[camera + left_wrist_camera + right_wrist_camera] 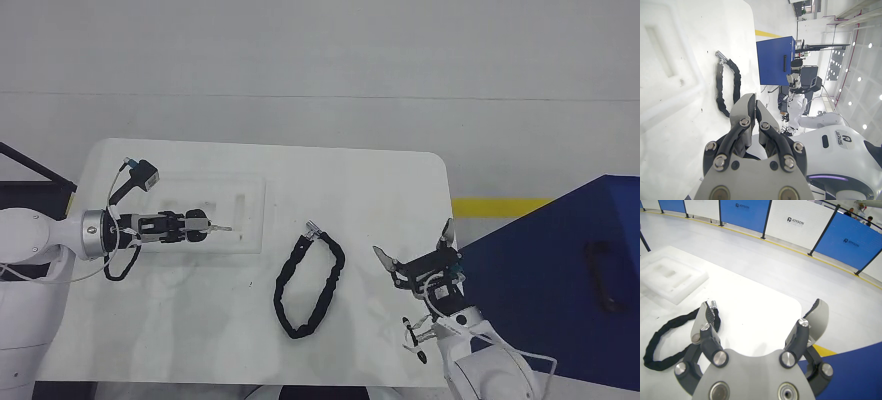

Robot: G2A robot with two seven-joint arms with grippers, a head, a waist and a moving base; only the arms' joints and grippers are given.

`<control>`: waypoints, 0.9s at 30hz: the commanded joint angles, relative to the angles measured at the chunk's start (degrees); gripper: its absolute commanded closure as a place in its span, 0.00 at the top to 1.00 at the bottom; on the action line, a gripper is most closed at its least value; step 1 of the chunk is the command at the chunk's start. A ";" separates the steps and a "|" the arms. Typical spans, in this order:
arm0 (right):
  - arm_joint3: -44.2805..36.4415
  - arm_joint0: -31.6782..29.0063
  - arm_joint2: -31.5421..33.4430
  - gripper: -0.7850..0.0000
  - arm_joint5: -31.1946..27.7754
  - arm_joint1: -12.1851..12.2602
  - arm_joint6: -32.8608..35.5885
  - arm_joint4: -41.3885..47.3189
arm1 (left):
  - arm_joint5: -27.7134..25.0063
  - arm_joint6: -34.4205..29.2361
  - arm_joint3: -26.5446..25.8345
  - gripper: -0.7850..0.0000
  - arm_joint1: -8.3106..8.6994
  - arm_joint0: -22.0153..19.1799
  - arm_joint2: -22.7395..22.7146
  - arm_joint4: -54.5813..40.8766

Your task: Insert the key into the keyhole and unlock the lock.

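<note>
A black fabric-sleeved chain lock lies in a loop at the middle of the table, its silver lock head at the far end. The left wrist view has the chain and lock head ahead of my left gripper. That gripper is shut on a thin metal key. From above, the left gripper hovers over the foam tray with the key sticking out toward the lock. My right gripper stands open and holds nothing, to the right of the chain; its fingers frame bare table.
A white foam tray with moulded recesses sits at the table's left half, also visible as the foam tray. A blue cabinet stands off the table's right edge. Bare tabletop lies between the chain and the right gripper.
</note>
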 commanded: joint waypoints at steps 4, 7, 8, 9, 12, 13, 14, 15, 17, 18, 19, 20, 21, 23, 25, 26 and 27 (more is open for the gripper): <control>0.14 0.14 -0.19 1.00 0.07 -0.02 0.15 -0.01 | 0.00 0.00 0.00 0.00 0.00 0.00 0.00 0.00; 0.14 0.14 -0.19 1.00 0.07 -0.02 0.15 -0.01 | 0.00 0.00 0.00 0.00 0.00 0.00 0.00 0.00; 0.14 0.14 -0.19 1.00 0.07 -0.02 0.15 -0.01 | 0.00 0.00 0.00 0.00 0.00 0.00 0.00 0.00; 1.31 0.59 -0.73 1.00 -2.63 -0.05 2.85 2.56 | 0.00 0.00 0.00 0.00 0.00 0.00 0.00 0.00; 4.43 10.16 -1.55 1.00 -5.22 -0.76 22.99 9.25 | 0.00 0.00 0.00 0.00 0.00 0.00 0.00 0.00; 5.59 14.90 -3.63 1.00 -6.80 -1.24 30.54 12.50 | 0.00 0.00 0.00 0.00 0.00 0.00 0.00 0.00; 7.69 19.80 -5.16 1.00 -6.67 -1.85 36.11 16.47 | 0.00 0.00 0.00 0.00 0.00 0.00 0.00 0.00; 11.46 24.78 -6.56 1.00 -5.38 -2.51 42.70 20.56 | 0.00 0.00 0.00 0.00 0.00 0.00 0.00 0.00; 17.97 34.92 -10.29 1.00 -4.29 -4.03 50.87 28.00 | 0.00 0.00 0.00 0.00 0.00 0.00 0.00 0.00; 22.70 39.45 -12.47 1.00 -3.60 -4.83 55.86 31.60 | 0.00 0.00 0.00 0.00 0.00 0.00 0.00 0.00; 25.94 44.01 -14.54 1.00 -3.25 -5.68 58.25 34.00 | 0.00 0.00 0.00 0.00 0.00 0.00 0.00 0.00; 29.11 47.51 -16.37 1.00 -2.36 -6.51 59.18 36.28 | 0.00 0.00 0.00 0.00 0.00 0.00 0.00 0.00; 32.88 50.19 -18.67 1.00 -2.21 -7.35 61.74 39.49 | 0.00 0.00 0.00 0.00 0.00 0.00 0.00 0.00; 35.35 53.19 -21.22 1.00 -3.80 -8.11 63.89 40.89 | 0.00 0.00 0.00 0.00 0.00 0.00 0.00 0.00; 35.35 53.19 -21.22 1.00 -3.80 -8.11 63.89 40.89 | 0.00 0.00 0.00 0.00 0.00 0.00 0.00 0.00; 35.35 53.19 -21.22 1.00 -3.80 -8.11 63.89 40.89 | 0.00 0.00 0.00 0.00 0.00 0.00 0.00 0.00; 35.35 53.19 -21.22 1.00 -3.80 -8.11 63.89 40.89 | 0.00 0.00 0.00 0.00 0.00 0.00 0.00 0.00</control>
